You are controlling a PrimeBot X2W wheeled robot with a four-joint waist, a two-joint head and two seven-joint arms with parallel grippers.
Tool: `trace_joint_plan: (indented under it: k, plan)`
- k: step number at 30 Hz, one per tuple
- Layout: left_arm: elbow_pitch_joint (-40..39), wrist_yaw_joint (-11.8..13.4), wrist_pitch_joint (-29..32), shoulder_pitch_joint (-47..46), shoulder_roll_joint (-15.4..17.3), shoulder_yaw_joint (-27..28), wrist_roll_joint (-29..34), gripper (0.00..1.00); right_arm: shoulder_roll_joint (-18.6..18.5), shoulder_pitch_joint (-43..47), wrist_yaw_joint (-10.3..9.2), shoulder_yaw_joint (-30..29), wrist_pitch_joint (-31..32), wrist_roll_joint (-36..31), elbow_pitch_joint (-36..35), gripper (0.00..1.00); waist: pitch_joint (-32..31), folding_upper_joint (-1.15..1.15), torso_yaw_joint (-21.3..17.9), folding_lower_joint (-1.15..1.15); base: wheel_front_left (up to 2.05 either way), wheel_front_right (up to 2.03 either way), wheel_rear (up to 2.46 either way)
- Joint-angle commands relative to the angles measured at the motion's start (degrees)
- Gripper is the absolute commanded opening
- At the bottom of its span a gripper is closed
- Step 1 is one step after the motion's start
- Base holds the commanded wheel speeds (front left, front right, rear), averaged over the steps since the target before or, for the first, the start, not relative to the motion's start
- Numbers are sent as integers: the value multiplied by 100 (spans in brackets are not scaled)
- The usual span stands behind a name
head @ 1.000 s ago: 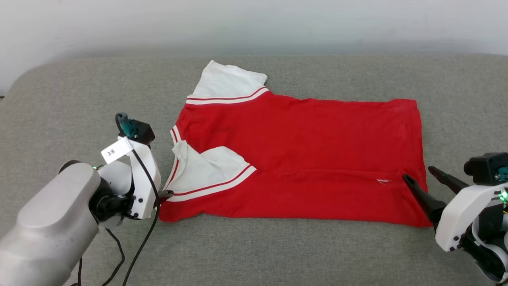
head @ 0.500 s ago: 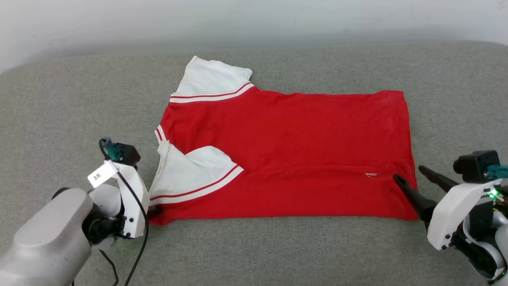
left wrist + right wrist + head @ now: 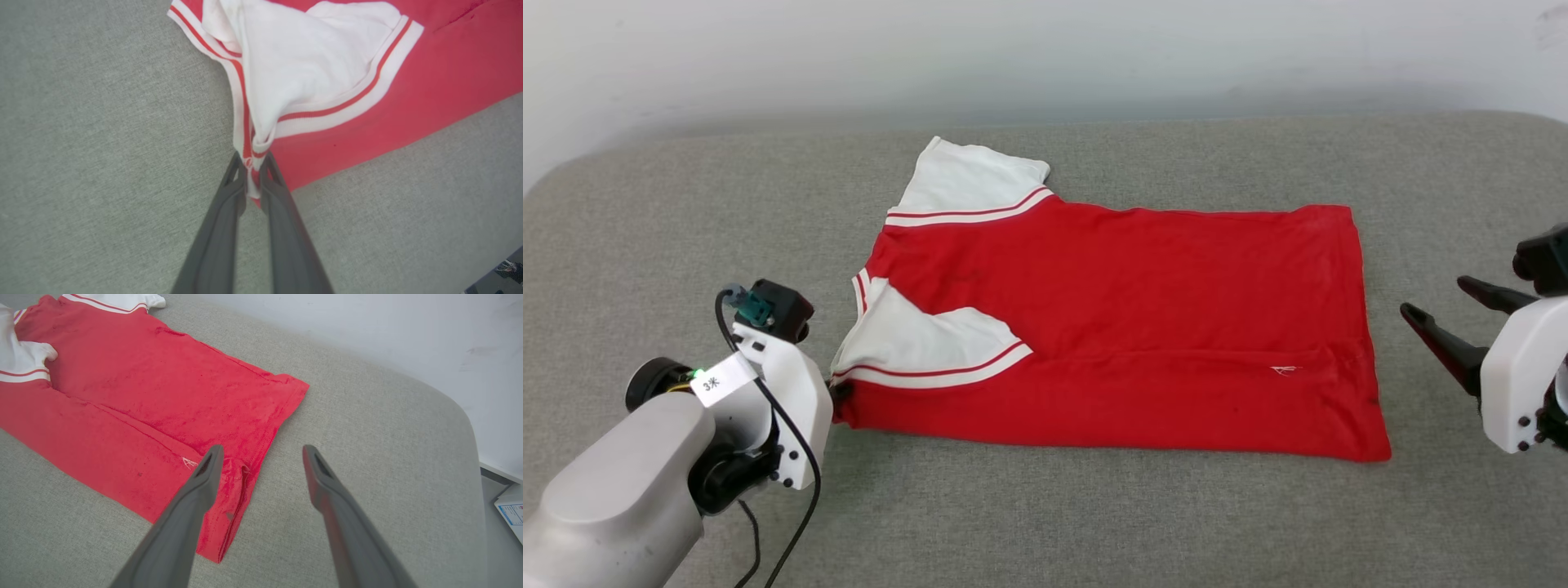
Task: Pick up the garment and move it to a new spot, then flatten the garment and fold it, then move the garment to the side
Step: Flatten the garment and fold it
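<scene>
The garment (image 3: 1135, 327), a red jersey with white striped-trim sleeves, lies flat on the grey cushion with its near long edge folded over. One white sleeve (image 3: 931, 343) is turned in across the red body. My left gripper (image 3: 837, 392) is at the near left corner. In the left wrist view it (image 3: 251, 163) is shut on the striped trim of the garment (image 3: 367, 102), with cloth bunched between the fingers. My right gripper (image 3: 1437, 296) hovers open just past the hem on the right. From the right wrist, the gripper (image 3: 262, 449) stands wide over the garment's (image 3: 143, 396) hem corner and bare cushion.
The grey cushion (image 3: 1045, 523) spreads wide around the garment, with a rounded edge (image 3: 466, 416) at the right. A pale wall (image 3: 1045, 57) runs behind. A black cable (image 3: 800, 506) hangs from the left wrist. A paper-like item (image 3: 510, 506) lies on the floor beyond the cushion.
The left gripper has closed on the garment's near left corner. The right gripper has drawn back to the right, off the hem, still open. The head camera has shifted.
</scene>
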Motion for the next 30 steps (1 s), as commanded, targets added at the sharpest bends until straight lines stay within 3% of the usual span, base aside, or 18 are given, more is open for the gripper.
trace_joint_plan:
  k: [1,7,12,23,29,30]
  plan:
    - [-158,87,-92,88,27,32,47,0,-120,-100,-4,65,259,110,-40,100,12,0,30,0,0,0,0]
    - [-556,258,-162,100,106,3,189,0,-311,-137,-4,332,1112,404,60,100,71,0,89,0,0,0,0]
    - [-850,388,-175,101,141,12,237,0,-196,-48,-4,529,1482,548,332,100,202,0,159,0,0,0,0]
    - [-992,473,-284,73,96,57,213,0,377,-93,-4,752,1131,476,1480,100,560,0,313,0,0,0,0]
    - [-864,441,-352,140,40,52,154,0,768,38,6,1197,864,543,2045,100,584,0,325,0,0,0,0]
    - [-834,439,-377,165,32,57,141,0,810,42,6,1227,766,598,2067,78,554,0,315,0,0,0,0]
